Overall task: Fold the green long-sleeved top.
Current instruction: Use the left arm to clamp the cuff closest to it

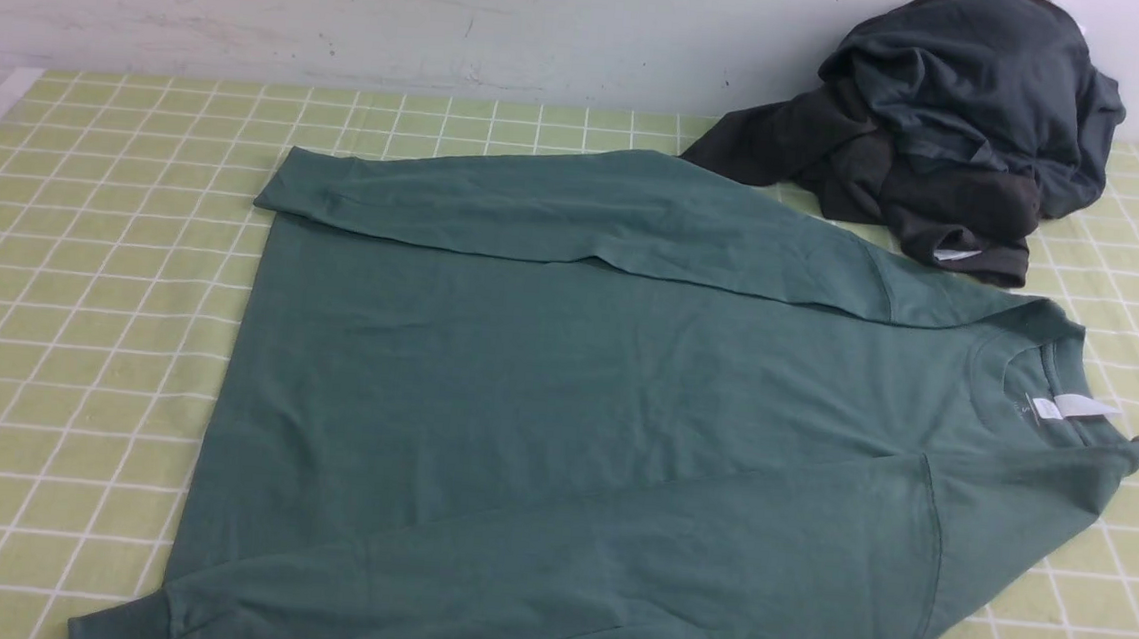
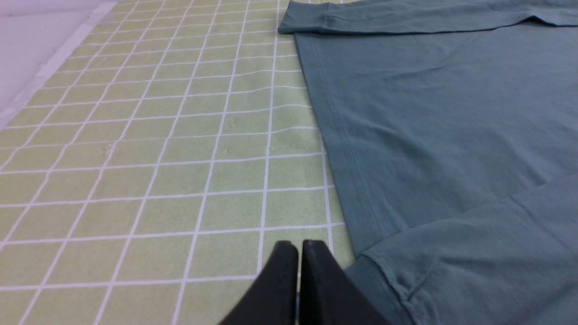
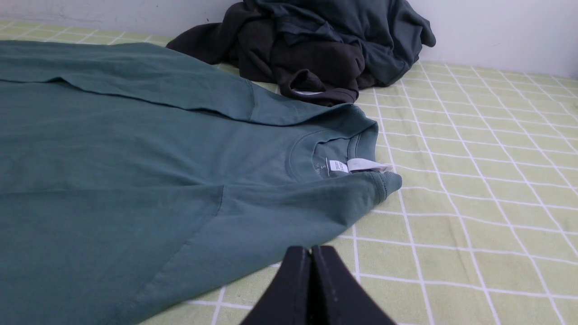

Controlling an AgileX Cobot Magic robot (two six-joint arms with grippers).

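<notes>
The green long-sleeved top (image 1: 564,399) lies spread flat on the checked cloth, its collar and white label (image 1: 1075,407) to the right and its hem to the left. Both sleeves are folded in over the body, one along the far side (image 1: 557,208), one along the near side. My left gripper (image 2: 298,246) is shut and empty over the cloth, just beside the near sleeve cuff (image 2: 384,280). My right gripper (image 3: 310,249) is shut and empty above bare cloth, just short of the top's (image 3: 135,180) near shoulder edge. Only a bit of my left gripper shows in the front view, at the bottom left corner.
A dark charcoal heap of clothing (image 1: 943,135) sits at the back right against the wall, close to the top's far shoulder. The green checked cloth (image 1: 78,325) covers the table. Its left edge (image 2: 45,67) borders a pale surface.
</notes>
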